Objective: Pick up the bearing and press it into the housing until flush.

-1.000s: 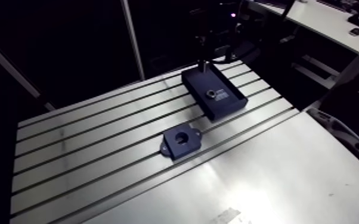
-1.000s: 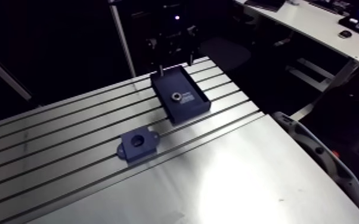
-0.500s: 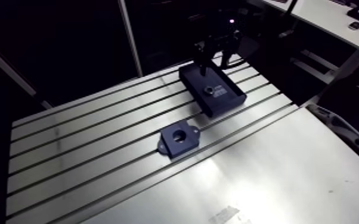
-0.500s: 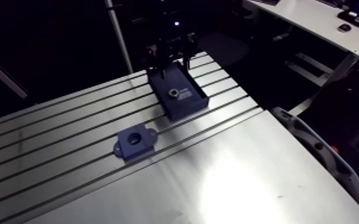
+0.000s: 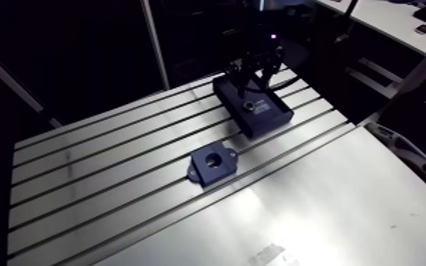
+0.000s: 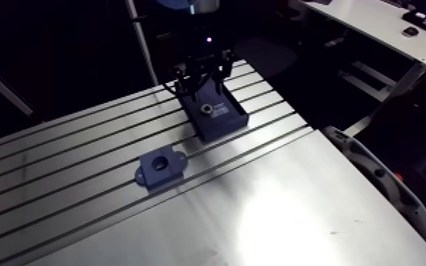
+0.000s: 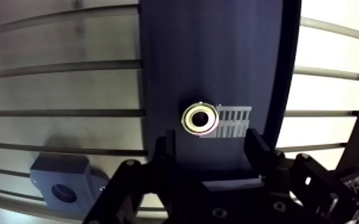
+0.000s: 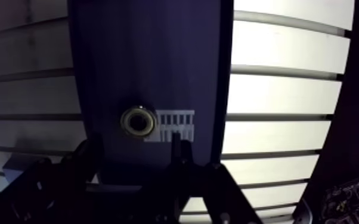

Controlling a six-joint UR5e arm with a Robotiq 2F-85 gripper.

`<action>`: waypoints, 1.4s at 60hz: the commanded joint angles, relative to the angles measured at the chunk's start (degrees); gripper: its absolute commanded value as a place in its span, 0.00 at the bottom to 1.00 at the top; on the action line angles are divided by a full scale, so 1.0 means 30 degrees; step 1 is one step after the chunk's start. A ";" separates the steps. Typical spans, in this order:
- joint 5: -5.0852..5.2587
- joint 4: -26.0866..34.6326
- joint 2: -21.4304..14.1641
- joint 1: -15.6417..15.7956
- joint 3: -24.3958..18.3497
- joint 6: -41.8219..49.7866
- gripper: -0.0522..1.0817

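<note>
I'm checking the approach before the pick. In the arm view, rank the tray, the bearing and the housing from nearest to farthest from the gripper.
1. Tray: directly under the open gripper, at the tray's far end.
2. Bearing: lying in the tray, just on the camera's side of the gripper.
3. Housing: out on the table, well clear of the tray.

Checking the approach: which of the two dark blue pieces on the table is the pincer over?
The long tray holding the bearing, under the open pincer; the housing, with its round bore, sits apart.
</note>
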 commanded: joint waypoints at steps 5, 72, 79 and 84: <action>-0.0041 -0.0543 0.0028 0.0001 0.0455 0.0019 0.33; -0.0041 -0.1711 0.0673 0.0030 0.0851 0.0366 0.41; -0.0066 -0.1808 0.0673 0.0059 0.0851 0.0366 0.41; -0.0070 -0.1809 0.0673 0.0059 0.0822 0.0366 0.41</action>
